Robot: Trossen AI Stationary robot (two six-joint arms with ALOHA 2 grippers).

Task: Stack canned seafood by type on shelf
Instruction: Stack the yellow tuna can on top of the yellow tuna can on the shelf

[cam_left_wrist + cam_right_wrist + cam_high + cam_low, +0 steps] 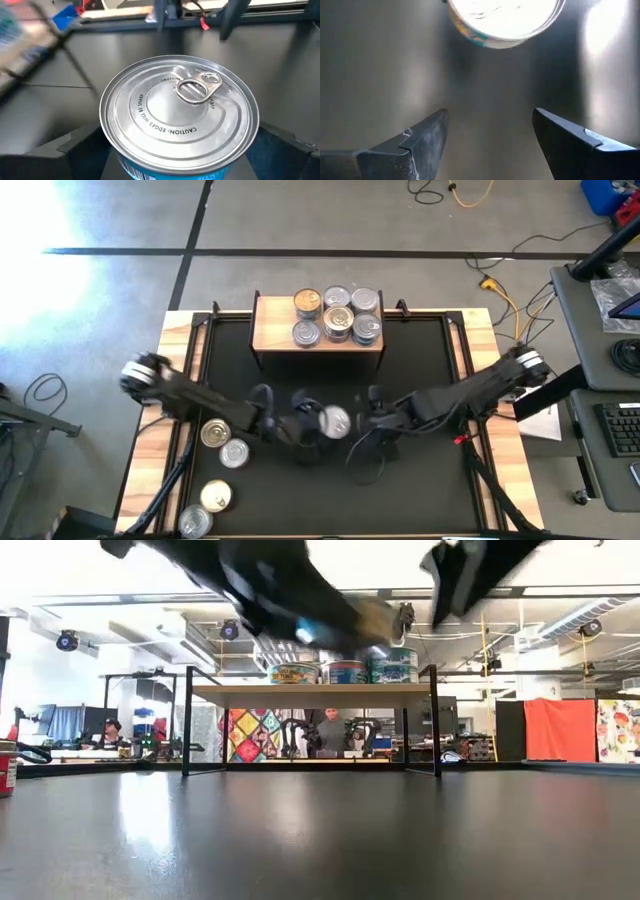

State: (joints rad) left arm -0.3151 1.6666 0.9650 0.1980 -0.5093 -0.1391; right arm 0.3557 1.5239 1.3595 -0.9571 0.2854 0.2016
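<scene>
Now a silver-lidded can gripped in the left gripper; right gripper beside it, empty, wide.

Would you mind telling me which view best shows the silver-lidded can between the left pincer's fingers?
The left wrist view: the can fills it, pull tab clear. The high view shows it small, the right wrist view an overexposed edge, the low view hardly anything.

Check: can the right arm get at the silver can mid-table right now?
Probably not cleanly: the silver can sits between the left pincer's fingers. The right pincer, open and empty, is right beside it.
</scene>
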